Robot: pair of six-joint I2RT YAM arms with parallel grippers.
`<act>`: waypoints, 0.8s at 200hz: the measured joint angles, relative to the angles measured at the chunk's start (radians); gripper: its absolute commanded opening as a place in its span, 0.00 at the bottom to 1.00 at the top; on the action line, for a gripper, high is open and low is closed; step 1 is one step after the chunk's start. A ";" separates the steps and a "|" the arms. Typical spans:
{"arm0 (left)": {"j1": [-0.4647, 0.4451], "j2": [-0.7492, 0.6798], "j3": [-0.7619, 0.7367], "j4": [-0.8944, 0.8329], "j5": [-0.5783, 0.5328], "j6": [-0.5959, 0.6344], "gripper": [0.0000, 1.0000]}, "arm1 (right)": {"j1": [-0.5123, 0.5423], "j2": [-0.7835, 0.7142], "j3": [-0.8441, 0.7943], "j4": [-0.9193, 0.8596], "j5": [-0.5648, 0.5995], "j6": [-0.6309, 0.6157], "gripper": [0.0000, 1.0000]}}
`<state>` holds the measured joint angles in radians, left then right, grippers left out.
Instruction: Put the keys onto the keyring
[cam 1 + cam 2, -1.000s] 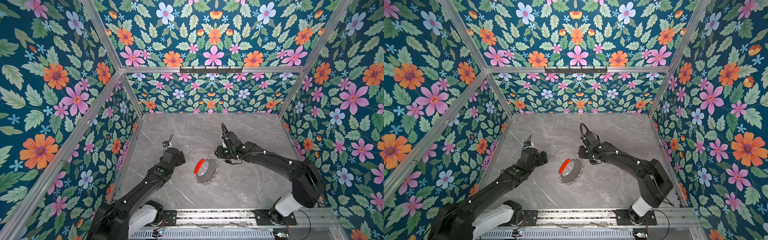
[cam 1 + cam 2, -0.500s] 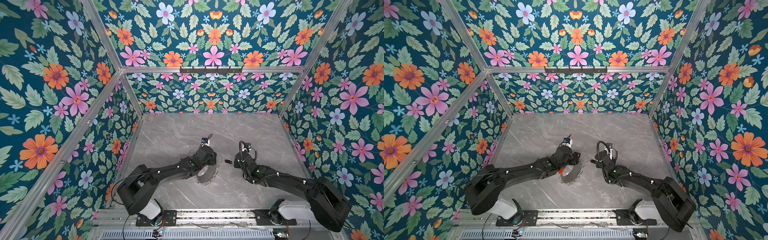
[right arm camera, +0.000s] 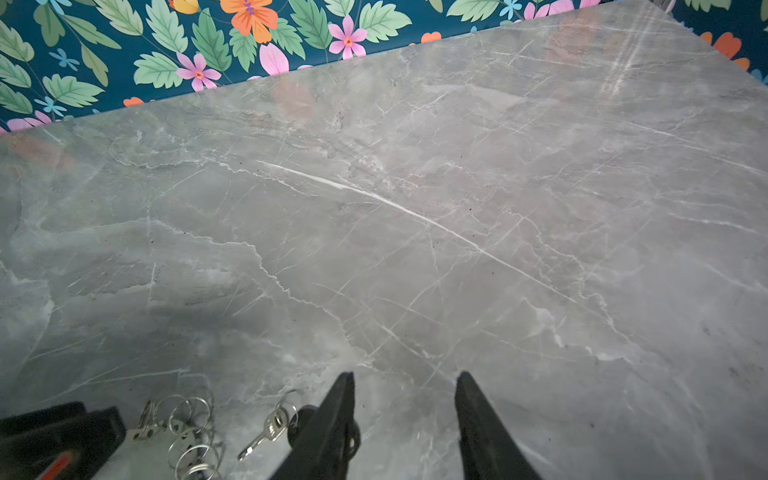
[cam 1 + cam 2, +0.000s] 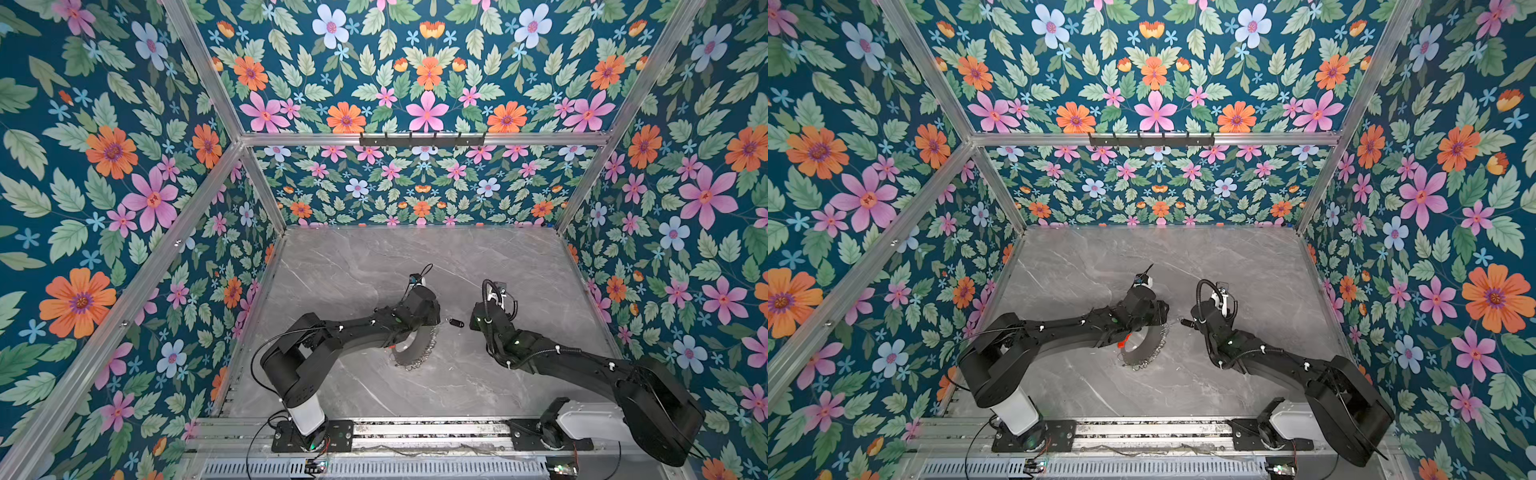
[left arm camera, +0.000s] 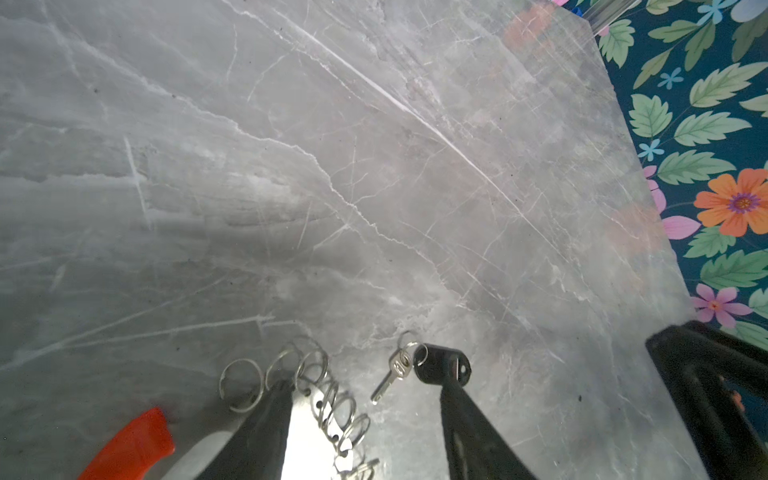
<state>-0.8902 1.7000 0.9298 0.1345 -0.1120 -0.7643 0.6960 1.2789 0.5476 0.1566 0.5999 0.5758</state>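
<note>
The keys (image 4: 456, 323), a black oblong tag (image 5: 442, 365) with a split ring and a small silver key (image 5: 392, 374), lie flat on the marble. The keyring (image 4: 415, 347) is a grey disc (image 5: 307, 432) fringed with silver loops, with a red piece (image 5: 133, 444), just left of them. My left gripper (image 5: 368, 381) is open and low over the disc's rim. One finger (image 5: 270, 415) hovers over the disc; the other ends at the tag. My right gripper (image 3: 405, 374) is open and empty, and the tag (image 3: 301, 419) is partly hidden behind one finger (image 3: 336, 415).
The marble tabletop (image 4: 374, 266) is walled in by flowered panels on three sides, with an aluminium rail (image 4: 415, 428) along the front. Both arms stretch low from that rail toward the middle. The right arm's dark body (image 5: 706, 395) shows at the edge of the left wrist view.
A second ago my left gripper stood off to the left and the right gripper was behind the keyring. The left has come down over the disc, and the right now sits right of the keys.
</note>
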 measured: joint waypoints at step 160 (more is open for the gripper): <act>-0.018 0.089 0.021 -0.061 -0.007 -0.117 0.66 | 0.000 0.071 0.041 -0.005 -0.021 0.000 0.42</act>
<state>-0.9077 1.7893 0.9508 0.0734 -0.1192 -0.8818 0.6960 1.3499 0.5884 0.1520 0.5785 0.5762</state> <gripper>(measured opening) 0.663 0.417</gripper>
